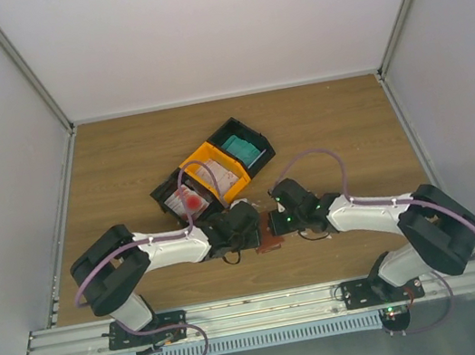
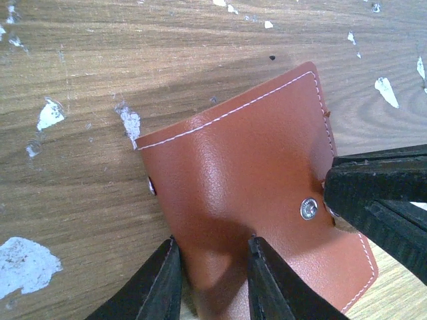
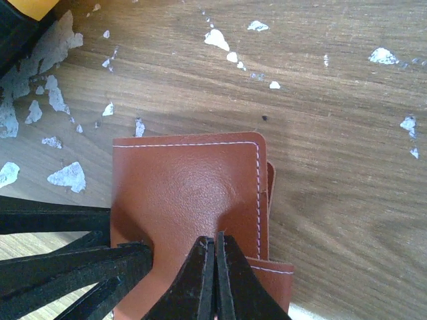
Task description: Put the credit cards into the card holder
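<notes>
The small flat reddish-brown leather card holder (image 2: pixel 247 193) lay on the wooden tabletop (image 1: pixel 124 161), near the orange plastic bin (image 1: pixel 209 171), on the arms' side. The left claw (image 2: pixel 213 267) stood half open across its edge. The right claw (image 3: pixel 215 247) was shut tight, its tips on the leather. The holder looked light, soft and bendy, so it was best held by one flap's edge.

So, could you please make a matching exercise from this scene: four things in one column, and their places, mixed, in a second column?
Things:
1 teal cards
2 red-marked white cards
3 pale cards
4 card holder

Places:
A on the table, outside the bins
B orange bin
C far black bin
D near black bin

Pairs: 1-C, 2-D, 3-B, 4-A
</notes>
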Controlling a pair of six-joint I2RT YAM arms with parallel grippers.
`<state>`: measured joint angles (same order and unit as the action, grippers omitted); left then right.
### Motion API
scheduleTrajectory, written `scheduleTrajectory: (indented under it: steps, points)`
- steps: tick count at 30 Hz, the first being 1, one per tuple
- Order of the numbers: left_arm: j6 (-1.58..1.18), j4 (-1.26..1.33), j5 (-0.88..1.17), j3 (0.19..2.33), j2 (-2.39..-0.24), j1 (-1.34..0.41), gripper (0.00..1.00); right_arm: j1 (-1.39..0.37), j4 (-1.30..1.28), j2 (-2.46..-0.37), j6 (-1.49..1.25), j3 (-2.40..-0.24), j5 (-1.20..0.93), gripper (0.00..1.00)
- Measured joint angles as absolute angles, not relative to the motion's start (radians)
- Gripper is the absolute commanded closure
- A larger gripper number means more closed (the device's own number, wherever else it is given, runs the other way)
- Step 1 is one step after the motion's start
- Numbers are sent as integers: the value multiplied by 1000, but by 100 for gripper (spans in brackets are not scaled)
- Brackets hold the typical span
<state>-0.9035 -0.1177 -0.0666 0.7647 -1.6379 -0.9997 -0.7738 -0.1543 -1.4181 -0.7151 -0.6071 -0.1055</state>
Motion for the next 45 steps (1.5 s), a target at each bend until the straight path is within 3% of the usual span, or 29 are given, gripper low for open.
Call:
scheduleTrajectory:
  steps: [45]
  points:
    - [-896, -127, -38, 784, -1652, -994, 79, -783, -206, -1492, -654, -686, -107, 100]
